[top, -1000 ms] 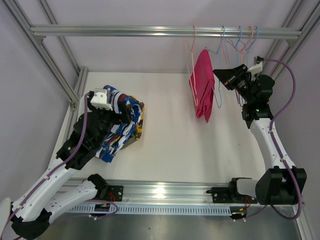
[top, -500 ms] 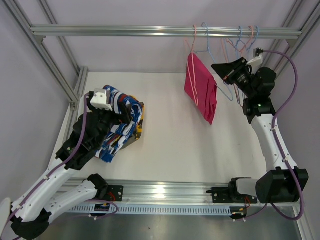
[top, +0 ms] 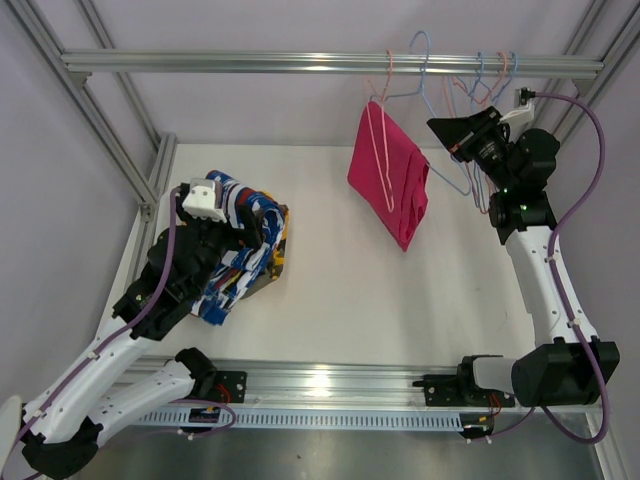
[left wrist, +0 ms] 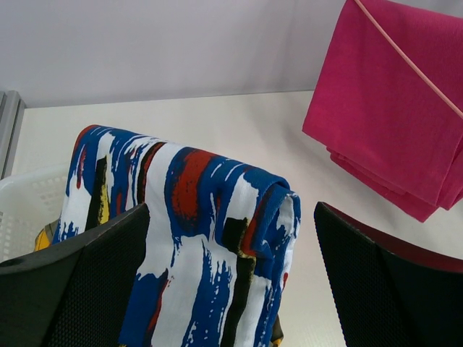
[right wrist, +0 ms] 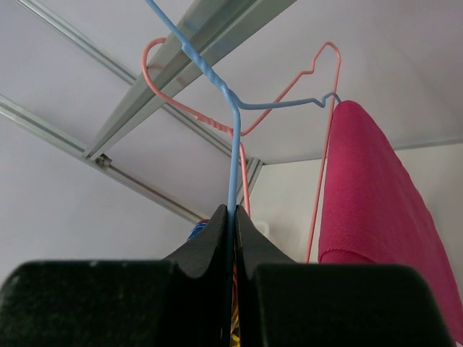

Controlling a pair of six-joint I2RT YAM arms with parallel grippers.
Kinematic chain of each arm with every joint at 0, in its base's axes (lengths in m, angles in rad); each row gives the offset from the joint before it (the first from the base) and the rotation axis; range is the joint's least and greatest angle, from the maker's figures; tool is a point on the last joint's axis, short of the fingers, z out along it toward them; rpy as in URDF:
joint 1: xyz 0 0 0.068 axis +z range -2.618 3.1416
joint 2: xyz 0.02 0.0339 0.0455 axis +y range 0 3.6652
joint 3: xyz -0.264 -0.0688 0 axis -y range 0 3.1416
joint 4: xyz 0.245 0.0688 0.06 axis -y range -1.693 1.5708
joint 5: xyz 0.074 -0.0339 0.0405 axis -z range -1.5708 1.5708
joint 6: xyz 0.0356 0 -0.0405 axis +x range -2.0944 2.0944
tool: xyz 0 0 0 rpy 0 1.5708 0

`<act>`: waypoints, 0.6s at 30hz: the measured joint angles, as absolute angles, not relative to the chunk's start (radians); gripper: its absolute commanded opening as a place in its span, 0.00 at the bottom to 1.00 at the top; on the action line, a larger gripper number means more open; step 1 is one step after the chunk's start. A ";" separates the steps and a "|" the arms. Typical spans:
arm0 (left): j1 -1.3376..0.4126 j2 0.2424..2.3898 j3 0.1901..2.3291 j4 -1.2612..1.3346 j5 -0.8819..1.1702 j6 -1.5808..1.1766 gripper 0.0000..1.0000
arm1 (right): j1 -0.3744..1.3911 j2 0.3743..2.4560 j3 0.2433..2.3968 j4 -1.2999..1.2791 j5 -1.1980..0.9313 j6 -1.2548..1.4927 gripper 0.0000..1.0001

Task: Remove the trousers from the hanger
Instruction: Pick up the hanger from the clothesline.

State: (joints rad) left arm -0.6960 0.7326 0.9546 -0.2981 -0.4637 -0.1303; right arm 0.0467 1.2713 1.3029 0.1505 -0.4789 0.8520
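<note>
The magenta pink trousers [top: 390, 185] hang folded over a blue hanger [top: 378, 150] under the top rail, swung out to the left and tilted. My right gripper [top: 447, 138] is shut on the wire of that blue hanger [top: 425, 60] just right of them. In the right wrist view the fingertips [right wrist: 217, 224] pinch the blue hanger [right wrist: 233, 144], whose end meets the pink hanger [right wrist: 322, 144] beside the trousers [right wrist: 376, 217]. My left gripper [left wrist: 231, 282] stands open over the blue-red-white patterned trousers [left wrist: 188, 238], lying atop a pile [top: 240, 270] at the left.
The pile sits in a white basket [left wrist: 25, 202]. Several more pink and blue hangers [top: 490, 72] hang on the aluminium rail [top: 250, 62] at the right. Frame posts [top: 150, 185] border the white table on the left.
My right gripper has lifted the blue hanger up and leftward, and the magenta trousers on the blue hanger have swung further left. The left arm has not moved.
</note>
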 measured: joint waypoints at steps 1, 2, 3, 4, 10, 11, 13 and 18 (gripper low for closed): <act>-0.696 0.732 0.955 -0.298 -0.464 -0.130 0.99 | 0.047 1.271 1.303 0.150 -0.475 0.852 0.00; -0.696 0.732 0.955 -0.298 -0.464 -0.130 0.99 | 0.047 1.270 1.303 0.147 -0.468 0.851 0.00; -0.696 0.733 0.955 -0.298 -0.464 -0.130 0.99 | 0.047 1.268 1.303 0.144 -0.461 0.846 0.00; -0.696 0.733 0.954 -0.298 -0.464 -0.130 0.99 | 0.047 1.265 1.304 0.138 -0.453 0.840 0.00; -0.697 0.733 0.953 -0.298 -0.464 -0.130 1.00 | 0.047 1.251 1.374 0.050 -0.419 0.791 0.00; -0.697 0.733 0.953 -0.297 -0.464 -0.130 0.99 | 0.047 1.247 1.390 0.031 -0.413 0.781 0.00; -0.698 0.735 0.950 -0.296 -0.464 -0.130 0.99 | 0.047 1.238 1.420 0.004 -0.400 0.758 0.00; -0.699 0.735 0.944 -0.294 -0.464 -0.130 0.99 | 0.046 1.181 1.450 -0.060 -0.371 0.702 0.00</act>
State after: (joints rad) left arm -0.6987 0.7353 0.9440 -0.2935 -0.4641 -0.1299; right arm 0.0460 1.1809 1.4498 -0.0605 -0.3714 0.7025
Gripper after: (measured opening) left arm 0.994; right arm 0.069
